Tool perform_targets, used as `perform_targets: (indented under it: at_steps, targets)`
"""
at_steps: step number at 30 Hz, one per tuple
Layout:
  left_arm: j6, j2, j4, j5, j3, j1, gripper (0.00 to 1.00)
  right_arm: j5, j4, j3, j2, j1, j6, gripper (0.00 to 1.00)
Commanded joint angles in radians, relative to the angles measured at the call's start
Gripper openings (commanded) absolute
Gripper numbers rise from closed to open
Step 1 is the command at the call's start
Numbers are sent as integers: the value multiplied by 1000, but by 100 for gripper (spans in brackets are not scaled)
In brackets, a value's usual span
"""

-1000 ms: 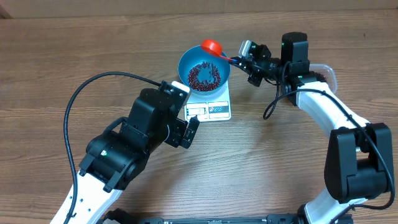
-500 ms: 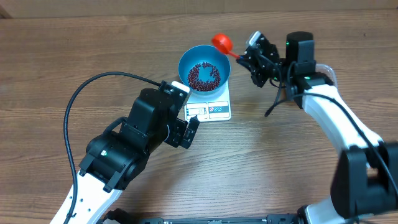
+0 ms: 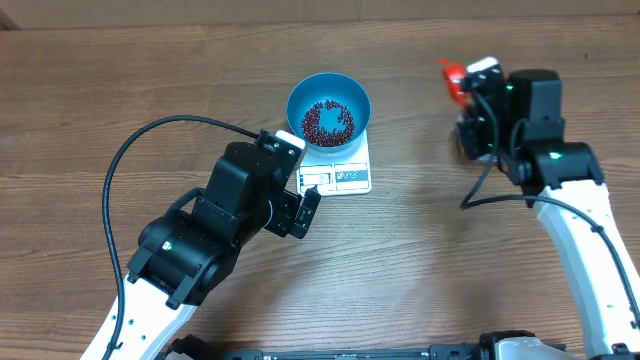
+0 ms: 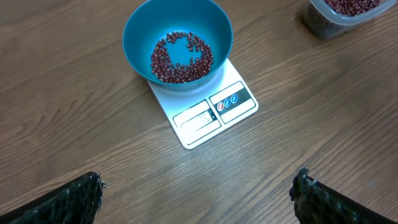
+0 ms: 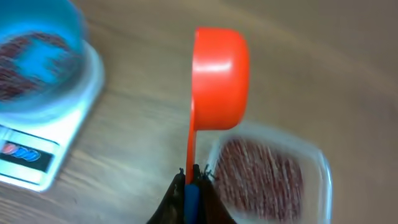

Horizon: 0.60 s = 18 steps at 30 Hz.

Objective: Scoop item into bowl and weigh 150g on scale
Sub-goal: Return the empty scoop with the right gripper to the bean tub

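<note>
Bowl: the blue bowl (image 3: 329,92) stands upright on the back part of the scale (image 3: 352,176), covering most of the platform.
Beans: a thin, loose layer of beans (image 4: 180,57) lies on the bowl's floor, with 1 bare blue patch near the middle; the walls above it are clean.
Scale: its display (image 4: 198,118) faces the left arm, but the figures are too small to read.
Tub: a clear tub (image 5: 267,177) of the same beans sits well apart from the bowl, on the right arm's side of the table (image 3: 120,90).
Right gripper: the right gripper (image 5: 189,186) is pinched tight on the thin handle of an orange scoop (image 5: 221,74).
Scoop: the cup points away from the wrist, just past the tub's far rim; no beans show in it, though the view is blurred.
Left gripper: the left gripper (image 4: 198,200) hangs above the table near the scale's front edge, its 2 fingers spread as wide as they go, holding nothing.
Step in hand: judging by the scant layer, the fill is far from done, and the scoop is placed for another load.
Next move: tip the cup down into the tub's heap, draw up a level load, carry it flat to the bowl, then pour gently.
Caution: later loads probably need to be smaller, so the reading does not pass 150.
</note>
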Motion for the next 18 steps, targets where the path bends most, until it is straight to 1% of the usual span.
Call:
perform_targets:
  at_steps: [1, 4, 9, 15, 18]
  targets:
    - [18, -6, 2, 11, 26, 5, 99, 72, -60, 3, -8, -71, 148, 4]
    - [18, -6, 2, 11, 26, 5, 100, 72, -119, 3, -8, -137, 166, 4]
    - [18, 0, 0, 11, 26, 5, 99, 38, -154, 2, -5, -219, 166, 4]
    - [18, 11, -1, 11, 26, 5, 100, 15, -154, 2, 45, -239, 166, 4]
    - [18, 21, -2, 11, 26, 5, 100, -3, -150, 2, 114, -239, 166, 4]
